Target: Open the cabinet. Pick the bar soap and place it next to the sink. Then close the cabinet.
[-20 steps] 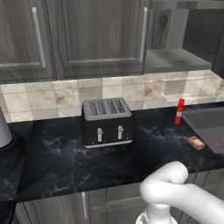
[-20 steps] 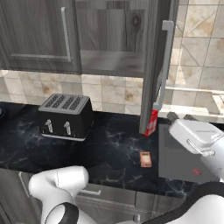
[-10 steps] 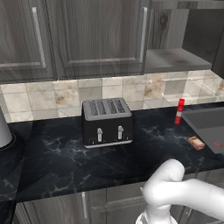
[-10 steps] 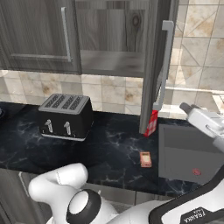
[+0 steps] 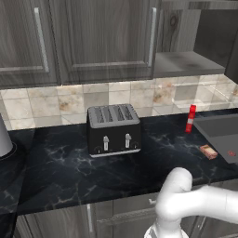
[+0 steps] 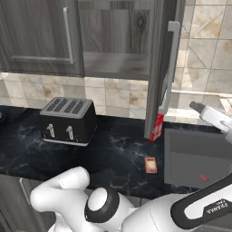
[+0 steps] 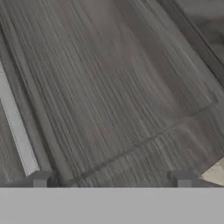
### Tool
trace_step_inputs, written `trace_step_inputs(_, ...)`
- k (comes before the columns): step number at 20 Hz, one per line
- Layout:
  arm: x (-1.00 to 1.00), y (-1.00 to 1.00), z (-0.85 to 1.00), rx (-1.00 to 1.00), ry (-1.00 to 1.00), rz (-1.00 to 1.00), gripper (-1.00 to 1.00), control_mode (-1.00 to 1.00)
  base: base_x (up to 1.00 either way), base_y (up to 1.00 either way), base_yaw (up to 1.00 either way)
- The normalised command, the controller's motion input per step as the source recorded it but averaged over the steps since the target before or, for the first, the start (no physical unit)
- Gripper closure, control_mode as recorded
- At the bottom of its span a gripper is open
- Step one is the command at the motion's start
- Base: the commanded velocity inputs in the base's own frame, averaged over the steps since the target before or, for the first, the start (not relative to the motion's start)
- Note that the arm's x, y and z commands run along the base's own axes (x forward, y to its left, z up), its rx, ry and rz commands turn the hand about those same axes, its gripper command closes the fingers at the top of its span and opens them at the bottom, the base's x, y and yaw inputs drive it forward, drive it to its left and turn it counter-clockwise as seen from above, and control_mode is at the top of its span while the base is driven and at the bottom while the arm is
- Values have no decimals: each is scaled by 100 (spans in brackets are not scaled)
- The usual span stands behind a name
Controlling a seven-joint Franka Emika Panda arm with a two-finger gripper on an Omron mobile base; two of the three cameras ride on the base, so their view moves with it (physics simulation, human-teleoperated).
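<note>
The cabinet has its right door swung open and seen edge-on, baring the pale shelf. On the black counter the bar soap lies just left of the sink; the same soap and sink appear at the right of the left base view. My gripper hovers above the sink, right of the open door, pointing at it. In the hand view the gripper is open and empty, close to the wood-grain door panel, with the silver handle off to the left.
A black toaster stands mid-counter. A slim red-and-white bottle stands near the sink's back left corner, below the open door. Tiled wall runs behind. My white arm crosses low in front of the counter edge.
My hand has risen over the sink and turned toward the open door's outer face. The soap, bottle and toaster have stayed put.
</note>
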Motion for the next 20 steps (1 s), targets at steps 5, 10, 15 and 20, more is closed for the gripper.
trace_step_inputs(5, 49, 38, 0, 0, 0, 3, -100, -100, 0, 0, 0)
trace_step_inputs(10, 39, 57, 0, 0, 0, 0, -100, -100, 0, 0, 0)
trace_step_inputs(15, 44, 61, 0, 0, 0, 0, -100, -100, 0, 0, 0)
trace_step_inputs(20, 42, 58, 5, 1, -2, 0, -100, -100, 0, 0, 0)
